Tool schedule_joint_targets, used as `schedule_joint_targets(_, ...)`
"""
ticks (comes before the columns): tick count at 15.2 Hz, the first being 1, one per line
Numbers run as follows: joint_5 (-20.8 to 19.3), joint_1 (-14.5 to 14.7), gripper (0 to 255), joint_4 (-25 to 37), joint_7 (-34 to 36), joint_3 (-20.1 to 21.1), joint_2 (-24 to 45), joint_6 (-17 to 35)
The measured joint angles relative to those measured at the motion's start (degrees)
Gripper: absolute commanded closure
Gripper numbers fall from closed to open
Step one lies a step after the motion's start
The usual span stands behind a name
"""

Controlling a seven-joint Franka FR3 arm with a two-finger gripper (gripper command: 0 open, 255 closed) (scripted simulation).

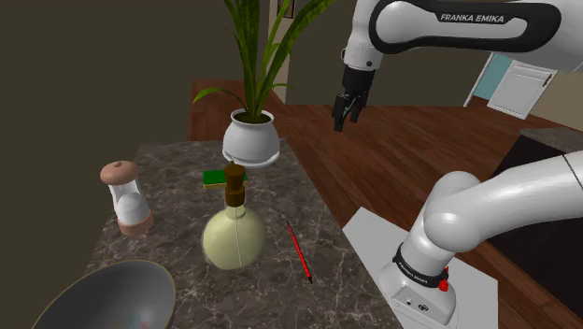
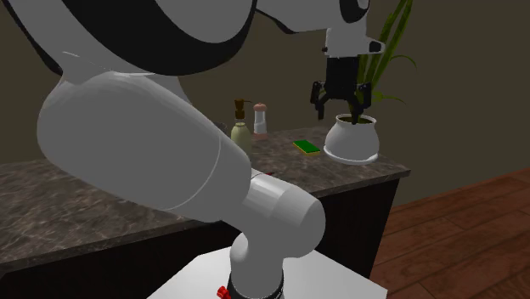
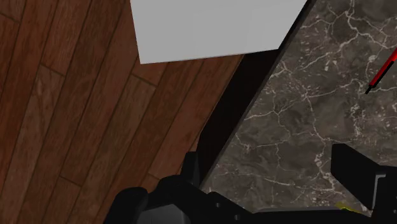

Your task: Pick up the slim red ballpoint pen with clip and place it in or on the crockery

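A slim red pen (image 1: 299,250) lies flat on the dark marble counter (image 1: 177,201), near the edge on the shoulder view's right, beside a round flask. In the wrist view the red pen (image 3: 382,69) is far out past the right finger. A grey bowl (image 1: 107,299) stands at the counter's near left corner in the shoulder view. My gripper (image 1: 348,112) hangs high in the air, open and holding nothing, over the counter's edge and the wood floor. It also hangs open in the second exterior view (image 2: 342,106) and the wrist view (image 3: 273,172).
A white pot with a tall green plant (image 1: 250,137) stands at the back of the counter, with a green sponge (image 1: 217,178) before it. A yellowish flask with a brown neck (image 1: 234,234) and a brown-topped grinder (image 1: 129,196) stand mid-counter. The white stand (image 3: 210,28) is beside the counter.
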Motion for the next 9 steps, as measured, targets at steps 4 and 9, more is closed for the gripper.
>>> schedule_joint_targets(4, 1.62, 0.03, 0, -3.72, 4.63, 2.48, -1.47, 2.17)
schedule_joint_targets(9, 5.97, 0.49, 0, -10.46, 15.66, 8.72, -2.62, 7.71)
